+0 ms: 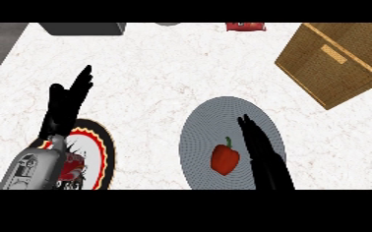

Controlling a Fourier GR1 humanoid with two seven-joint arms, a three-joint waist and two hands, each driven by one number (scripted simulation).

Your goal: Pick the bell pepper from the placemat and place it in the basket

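— So, where is the bell pepper [224, 159]?

— On the round grey placemat [210, 123], low on it and a little left of its middle, red with its green stem pointing up the view. It lies flat on the mat; nothing is holding it.

— And the right hand [263, 152]?

— Just beside the pepper, on its right — black fingers straight and stretched up the view over the mat. It is open, with nothing in it. Whether it touches the pepper I cannot tell.

— The left hand [67, 103]?

— Open too, fingers straight and pointing up and slightly right, over the white marbled bench [167, 73]. Its grey forearm crosses a round plate [102, 150] with a red, yellow and black rim at the lower left.

— The basket [330, 61]?

— Upper right, a brown woven box set at an angle, well apart from the mat. Along the far edge sit a dark grey block [83, 28] at the left and a small red thing [245, 26] further right, cut by the edge.
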